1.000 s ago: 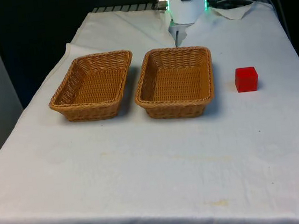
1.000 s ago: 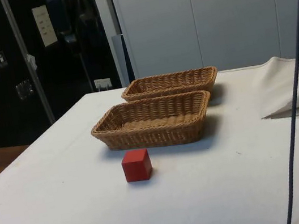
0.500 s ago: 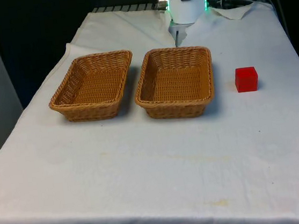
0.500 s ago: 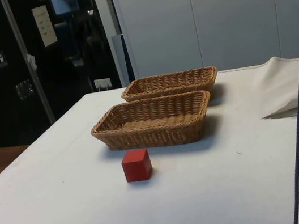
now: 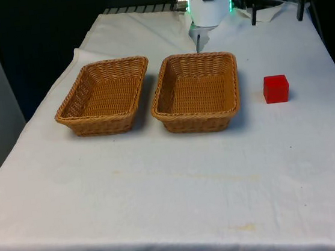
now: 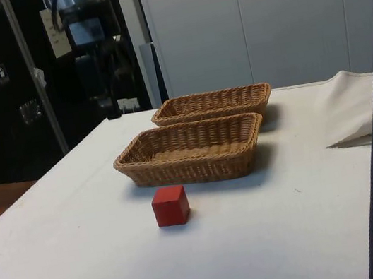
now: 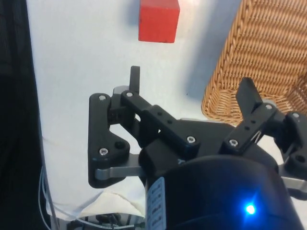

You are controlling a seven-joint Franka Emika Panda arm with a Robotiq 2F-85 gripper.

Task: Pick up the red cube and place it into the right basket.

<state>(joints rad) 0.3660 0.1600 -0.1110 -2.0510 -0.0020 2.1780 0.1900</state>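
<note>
cube: red cube (image 5: 276, 88) sits flat on the white cloth of the desk (image 5: 179, 178), touched by nothing; in the front view it lies to the right of both baskets, near the right basket but apart from it
right basket: wicker right basket (image 5: 196, 90) stands upright between the cube and the other basket, with nothing inside; in the side view it is the nearer of the two, just behind the cube
left basket: matching wicker left basket (image 5: 105, 95) stands just beside the right one, a narrow gap between them, also with nothing inside
gripper: black gripper (image 7: 192, 88) hangs high above the desk, over its far part on the cube's side; jaws spread wide and hold nothing; in the wrist view the cube shows beyond the fingertips and a corner of a basket lies to one side
</note>
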